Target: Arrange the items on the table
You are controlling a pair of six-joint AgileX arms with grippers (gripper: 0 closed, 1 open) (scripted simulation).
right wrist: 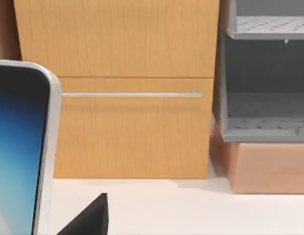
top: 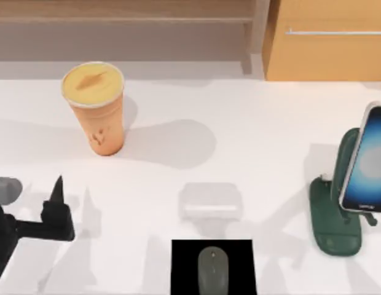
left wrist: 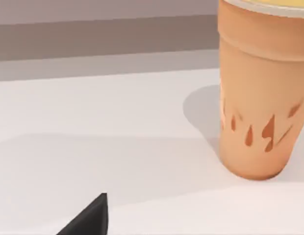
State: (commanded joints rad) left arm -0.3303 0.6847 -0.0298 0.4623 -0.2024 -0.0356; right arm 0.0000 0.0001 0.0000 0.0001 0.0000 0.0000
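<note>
The left gripper hovers low at the table's left edge; whether its fingers are spread or closed, I cannot tell. Just beyond it, the orange cup stands upright, yellow lid up. Farther right, the mouse lies lengthwise front-to-back on the black pad.

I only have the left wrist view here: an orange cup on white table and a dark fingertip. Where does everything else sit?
Observer: In the top view, the mouse lies on a black pad at the table's near edge, centre.
Operator: And the phone?
Observer: The smartphone leans upright on a green stand at the right side.
Operator: How far is my gripper from the cup?
Observer: The left gripper is at the left edge, nearer than the orange cup, not touching it.
</note>
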